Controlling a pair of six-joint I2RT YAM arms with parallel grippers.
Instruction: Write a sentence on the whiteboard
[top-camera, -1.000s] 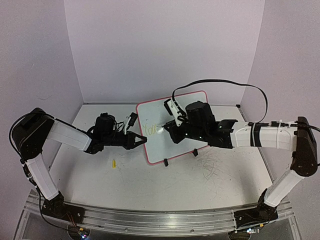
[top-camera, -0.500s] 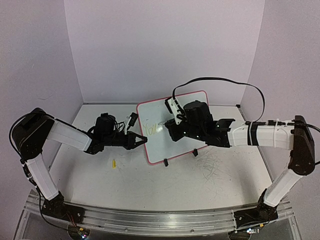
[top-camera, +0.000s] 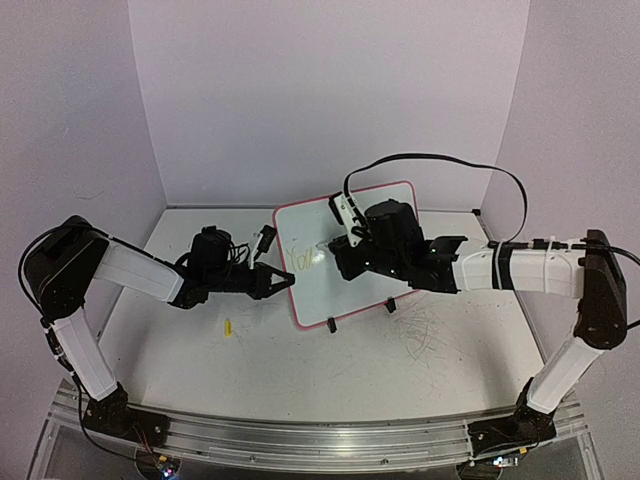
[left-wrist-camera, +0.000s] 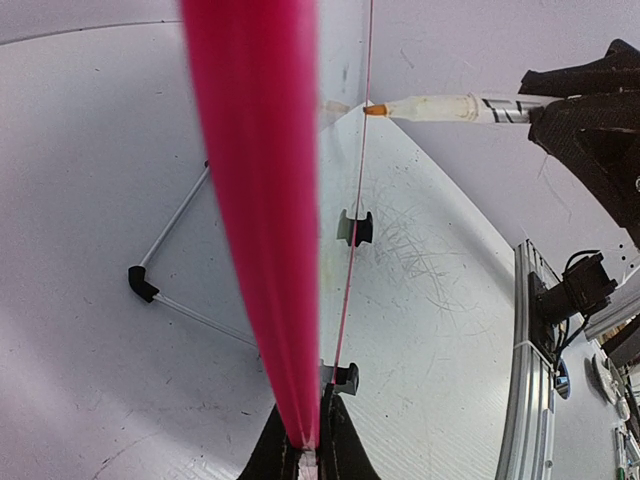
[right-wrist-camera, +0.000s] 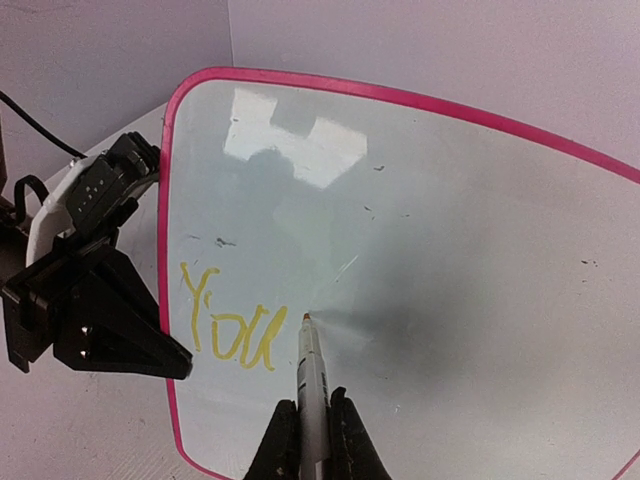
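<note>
Clamps marker (right-wrist-camera: 312, 365) in right hand (right-wrist-camera: 305, 425); has just drifted slightly, parking tip just past the sentence (right-wrist-camera: 228, 325), so far "You", on the whiteboard (right-wrist-camera: 450, 250). Pinches pink rim (left-wrist-camera: 255, 200) with left hand (left-wrist-camera: 308, 452), steadying it on desk (top-camera: 350, 370). Suggests apostrophe next.

The whiteboard (right-wrist-camera: 430, 230) is glossy white with a pink-red rim. The sentence (right-wrist-camera: 225, 325) begun on it is pale yellow. The marker (right-wrist-camera: 311, 365) has a whitish barrel and an orange tip. The white worktop (top-camera: 300, 370) carries grey scribbles (top-camera: 422, 335) and a small yellow piece (top-camera: 229, 327).
</note>
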